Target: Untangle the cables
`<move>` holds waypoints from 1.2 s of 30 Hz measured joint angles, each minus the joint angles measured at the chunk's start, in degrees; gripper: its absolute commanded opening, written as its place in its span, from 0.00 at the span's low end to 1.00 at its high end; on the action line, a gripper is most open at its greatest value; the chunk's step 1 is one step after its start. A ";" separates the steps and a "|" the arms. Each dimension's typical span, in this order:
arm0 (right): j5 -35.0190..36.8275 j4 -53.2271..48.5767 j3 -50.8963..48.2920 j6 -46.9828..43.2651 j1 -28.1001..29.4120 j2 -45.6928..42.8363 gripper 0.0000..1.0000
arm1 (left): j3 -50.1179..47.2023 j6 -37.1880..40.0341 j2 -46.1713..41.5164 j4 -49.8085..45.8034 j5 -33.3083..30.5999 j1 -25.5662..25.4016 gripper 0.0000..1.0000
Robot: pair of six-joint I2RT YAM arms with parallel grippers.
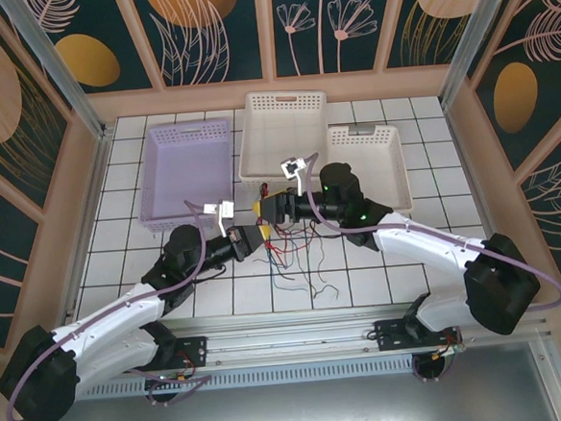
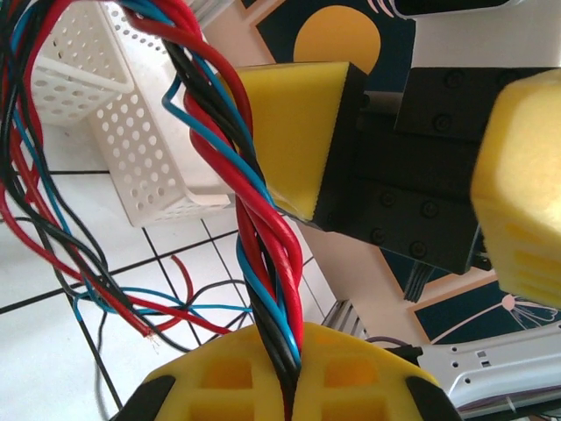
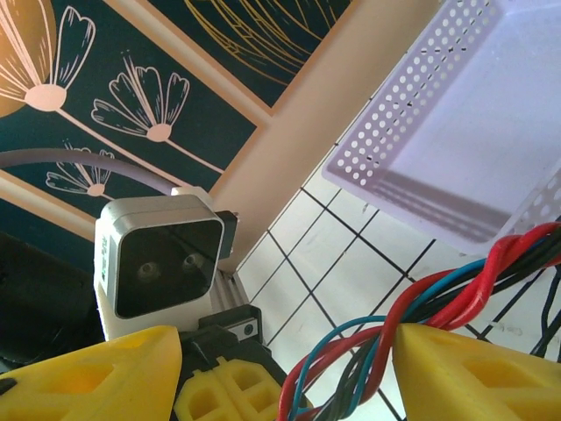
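left gripper [image 2: 285, 373]: clamped on the cables [image 2: 263, 237]. The yellow pads meet around the twisted bundle, and the lower part of the fingers is cut off by the frame bottom.
right gripper [image 3: 287, 355]: jaws part open, gripping nothing. The bundle [image 3: 438, 298] runs through the gap and lies close against one finger; actual contact is hard to confirm.
cables, location: held off the tiled table [image 1: 120, 251] at centre, between the two gripper tips. Red, blue and black strands are twisted together.
cables, top view [image 1: 287, 241]: thread-thin. Loose ends fan out toward the near edge, and individual strands can't be traced.
grip points, top view: left gripper [image 1: 251, 236] and right gripper [image 1: 269, 209] sit nose to nose. Finger gaps are too small to read here.
cut off: the bundle leaves the left wrist view at the top edge and the right wrist view at the bottom and right edges.
loose ends, left wrist view: bare tips lie on the tiles, partly blurred.
baskets: the lilac basket [image 1: 190, 126] and two white baskets [image 1: 285, 96] sit behind the cables. Their interiors hold nothing that can be made out.
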 measured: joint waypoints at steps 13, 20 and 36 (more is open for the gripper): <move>5.53 -5.66 0.11 -0.15 0.96 -5.92 0.65 | 0.00 2.89 -3.34 -1.68 -2.21 -0.72 0.00; 6.05 -8.44 2.56 -0.02 3.37 -1.49 0.63 | 0.66 3.26 -2.25 -1.77 -2.21 -0.94 0.00; 9.38 -6.25 2.51 0.15 4.09 -3.96 0.00 | 0.96 4.31 -1.49 0.98 -1.86 -2.27 0.00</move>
